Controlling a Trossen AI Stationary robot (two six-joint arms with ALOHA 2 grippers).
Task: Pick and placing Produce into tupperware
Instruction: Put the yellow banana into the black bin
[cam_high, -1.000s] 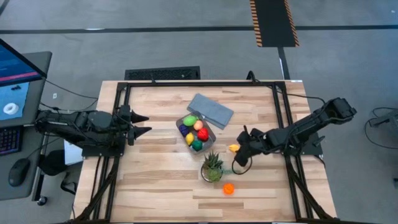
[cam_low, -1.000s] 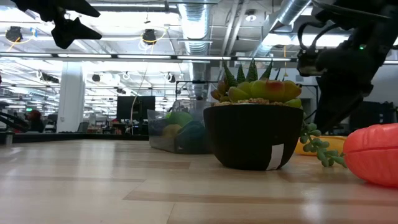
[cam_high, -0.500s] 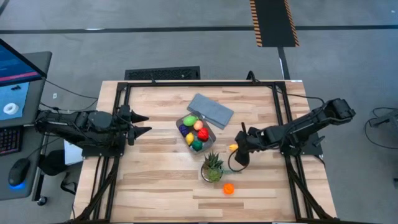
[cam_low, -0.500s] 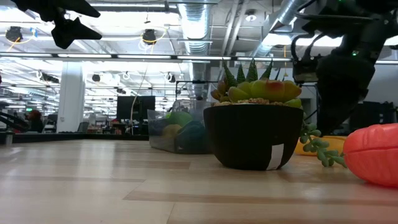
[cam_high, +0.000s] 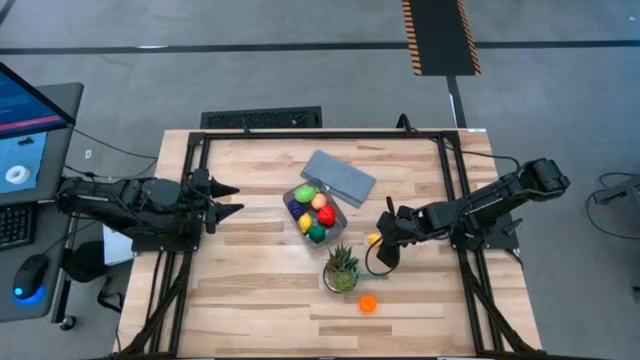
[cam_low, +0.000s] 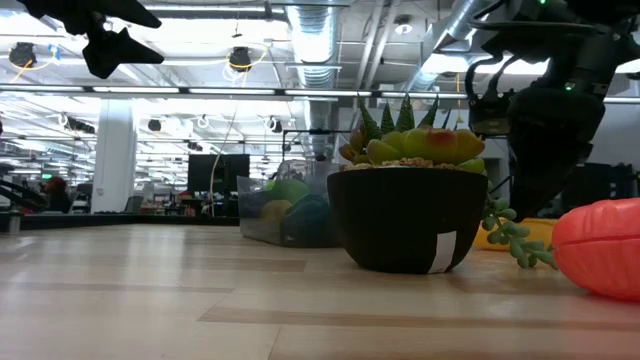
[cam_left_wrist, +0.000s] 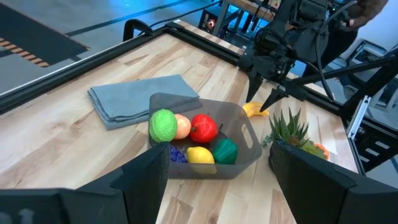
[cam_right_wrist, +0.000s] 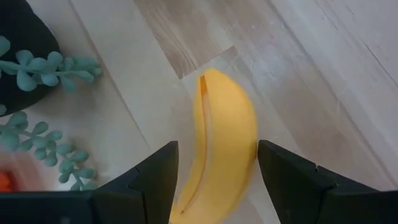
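Shifted slightly left toward the plant (cam_high: 341, 268), the right gripper (cam_high: 383, 238) hangs over the banana (cam_right_wrist: 216, 146), fingers spread astride it, ready to pinch; the left gripper (cam_high: 232, 199) waits, open, left of the tupperware (cam_high: 335, 212).

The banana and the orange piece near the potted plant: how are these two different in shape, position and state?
The banana is long, curved and yellow; the orange piece is rounder and orange. The banana lies between the open fingers of the right gripper, beside the potted plant; the orange piece lies alone on the plant's other side, with no gripper near it. Both rest on the table, outside the tupperware.
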